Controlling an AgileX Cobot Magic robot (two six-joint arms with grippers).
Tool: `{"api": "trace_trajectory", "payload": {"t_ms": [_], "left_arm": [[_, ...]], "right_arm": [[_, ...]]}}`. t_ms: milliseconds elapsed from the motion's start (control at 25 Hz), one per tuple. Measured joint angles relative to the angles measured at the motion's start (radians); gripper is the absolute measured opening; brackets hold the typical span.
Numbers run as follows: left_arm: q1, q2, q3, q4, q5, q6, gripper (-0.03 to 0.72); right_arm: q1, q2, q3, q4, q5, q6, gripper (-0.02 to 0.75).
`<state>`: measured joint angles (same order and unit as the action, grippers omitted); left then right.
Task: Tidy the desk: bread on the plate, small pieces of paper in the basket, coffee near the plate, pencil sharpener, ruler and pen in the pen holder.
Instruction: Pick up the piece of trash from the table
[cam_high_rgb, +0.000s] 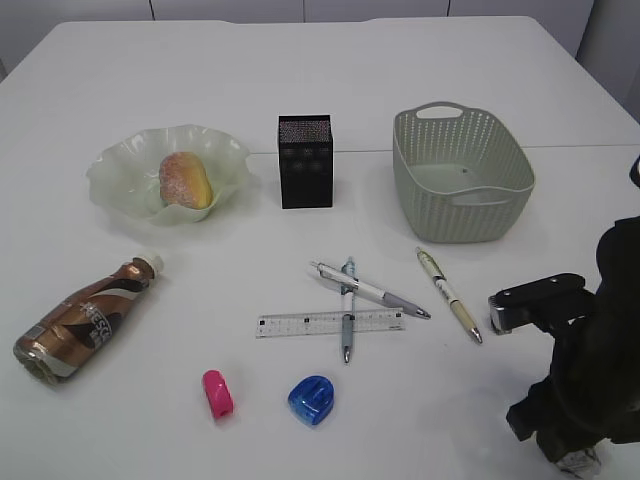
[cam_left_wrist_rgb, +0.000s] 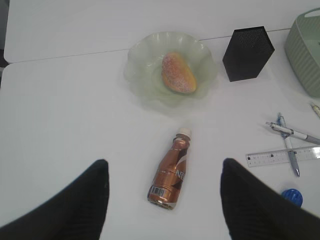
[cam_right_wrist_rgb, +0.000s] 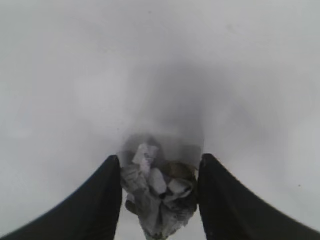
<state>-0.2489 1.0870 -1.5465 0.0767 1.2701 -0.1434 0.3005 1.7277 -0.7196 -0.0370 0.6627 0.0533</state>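
Observation:
My right gripper (cam_right_wrist_rgb: 159, 162) is closing on a crumpled piece of paper (cam_right_wrist_rgb: 157, 197) just above the table; it sits at the front right in the exterior view (cam_high_rgb: 572, 458). My left gripper (cam_left_wrist_rgb: 165, 162) is open and empty, above the brown coffee bottle (cam_left_wrist_rgb: 171, 174), which lies on its side (cam_high_rgb: 88, 317). The bread (cam_high_rgb: 185, 180) lies on the pale green plate (cam_high_rgb: 120, 170). The black pen holder (cam_high_rgb: 305, 160) and green basket (cam_high_rgb: 515, 165) stand at the back. Three pens (cam_high_rgb: 370, 291) (cam_high_rgb: 348, 310) (cam_high_rgb: 450, 296), a ruler (cam_high_rgb: 300, 324), a pink sharpener (cam_high_rgb: 217, 393) and a blue sharpener (cam_high_rgb: 311, 401) lie in front.
Two pens cross just behind the ruler at mid-table. The basket looks empty inside. The right arm's black body (cam_high_rgb: 600, 350) rises over the front right corner. The left arm does not show in the exterior view.

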Motion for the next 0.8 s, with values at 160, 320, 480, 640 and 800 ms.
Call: {"api": "trace_trajectory", "payload": {"t_ms": [160, 320, 480, 640, 800], "left_arm": [[0.000, 0.000, 0.000, 0.000, 0.000, 0.000, 0.498], [0.000, 0.000, 0.000, 0.000, 0.000, 0.000, 0.497], [0.000, 0.000, 0.000, 0.000, 0.000, 0.000, 0.497], [0.000, 0.000, 0.000, -0.017, 0.000, 0.000, 0.496], [0.000, 0.000, 0.000, -0.050, 0.000, 0.000, 0.496]], "right_arm": [[0.000, 0.000, 0.000, 0.000, 0.000, 0.002, 0.236], [0.000, 0.000, 0.000, 0.000, 0.000, 0.015, 0.042], [0.000, 0.000, -0.002, 0.002, 0.025, 0.015, 0.013], [0.000, 0.000, -0.040, 0.023, 0.131, 0.015, 0.013], [0.000, -0.002, -0.109, 0.063, 0.249, 0.018, 0.013]]}}
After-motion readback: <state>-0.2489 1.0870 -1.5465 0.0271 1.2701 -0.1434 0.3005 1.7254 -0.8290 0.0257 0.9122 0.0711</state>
